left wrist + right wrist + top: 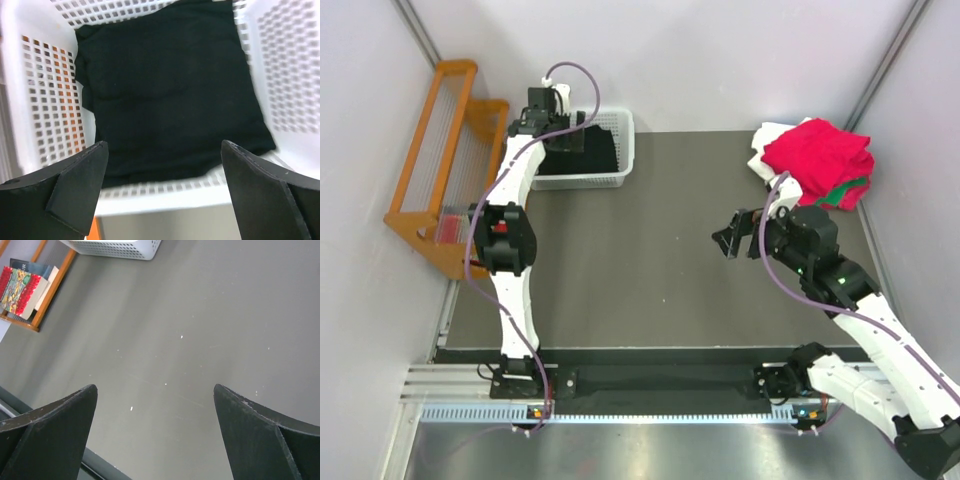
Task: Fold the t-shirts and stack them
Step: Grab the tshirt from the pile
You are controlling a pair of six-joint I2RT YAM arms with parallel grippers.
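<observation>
A black t-shirt point(170, 90) lies flat in the white perforated basket point(45, 100) at the table's far left. My left gripper point(164, 143) hovers open just above it, touching nothing; the top view shows this gripper point(563, 135) over the basket point(625, 150) and the black t-shirt point(603, 150). At the far right corner, a folded red t-shirt point(820, 150) tops a pile with a green one point(848, 190) and a white one point(767, 140) beneath. My right gripper point(732, 238) hangs open and empty above the bare table point(200, 315), near that pile; in its wrist view the gripper point(155, 386) shows only table between the fingers.
An orange wooden rack point(440, 160) stands off the table's left edge, with a red-edged book point(20, 285) on it. The basket's corner point(120, 247) shows at the top of the right wrist view. Grey walls close in on the left, back and right.
</observation>
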